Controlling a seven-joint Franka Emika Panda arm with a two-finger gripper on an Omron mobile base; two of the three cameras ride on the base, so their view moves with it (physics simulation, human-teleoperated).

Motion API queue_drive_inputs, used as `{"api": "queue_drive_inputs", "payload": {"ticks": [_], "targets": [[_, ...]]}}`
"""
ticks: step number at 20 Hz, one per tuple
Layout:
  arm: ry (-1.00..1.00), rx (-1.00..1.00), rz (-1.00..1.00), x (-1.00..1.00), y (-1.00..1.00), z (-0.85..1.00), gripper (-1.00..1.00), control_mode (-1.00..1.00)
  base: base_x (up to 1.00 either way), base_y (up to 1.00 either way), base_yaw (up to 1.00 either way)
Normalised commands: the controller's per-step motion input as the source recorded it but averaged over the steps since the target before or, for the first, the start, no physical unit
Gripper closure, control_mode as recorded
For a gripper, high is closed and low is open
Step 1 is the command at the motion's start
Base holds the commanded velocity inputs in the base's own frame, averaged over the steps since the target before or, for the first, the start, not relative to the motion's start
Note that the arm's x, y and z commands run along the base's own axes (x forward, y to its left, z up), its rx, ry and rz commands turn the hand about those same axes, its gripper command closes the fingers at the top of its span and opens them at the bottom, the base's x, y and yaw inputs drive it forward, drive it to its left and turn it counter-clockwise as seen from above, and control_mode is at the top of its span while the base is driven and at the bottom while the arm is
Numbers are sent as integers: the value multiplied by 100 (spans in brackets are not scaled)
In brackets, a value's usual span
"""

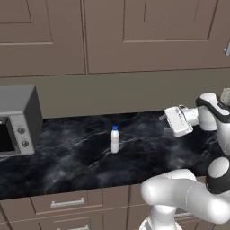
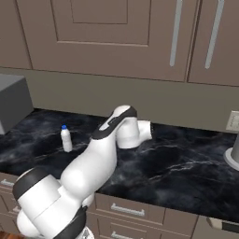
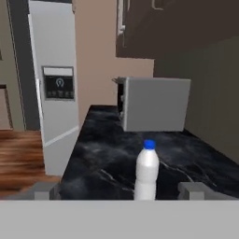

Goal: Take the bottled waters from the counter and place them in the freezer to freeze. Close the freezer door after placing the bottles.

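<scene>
Upper cabinets (image 1: 148, 31), taupe-brown with panelled doors, running along the wall above a plain beige backsplash; grey side-by-side fridge (image 3: 53, 88) standing beyond the far end of the worktop in the hand view, its freezer door (image 3: 58, 102) showing a dark dispenser recess and sitting open; counter (image 1: 81, 157), black marble pattern with white veining, lying over taupe drawers with silver bar handles (image 1: 67, 203); white Franka arm (image 2: 88, 168) rising from the base and bending over the counter's right part in the left base view, its hand turned sideways toward the bottle; grey microwave (image 1: 18, 120) sitting at the counter's left end, dials on its front panel; gripper (image 3: 120, 190) hanging above the counter, jaws standing fully apart with nothing between them, its two finger tips framing the bottle from a distance; one bottled water (image 1: 115, 139), translucent white with a blue cap, standing upright on the counter's middle, well apart from the microwave on one side and from the gripper on the other, clear of both finger tips; pale wall outlet (image 2: 233, 120) sitting on the backsplash at the right
</scene>
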Motion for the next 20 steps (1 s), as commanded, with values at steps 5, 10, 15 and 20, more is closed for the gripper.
{"api": "queue_drive_inputs", "payload": {"ticks": [5,10,15,20], "targets": [[5,2,-1,-5,31,-55,-100,-100,0,0,0],[0,4,-12,0,28,-27,-100,-100,0,0,0],[0,1,-13,1,16,-15,-100,-100,0,0,0],[0,0,-8,24,0,-11,-100,-100,0,0,0]]}}
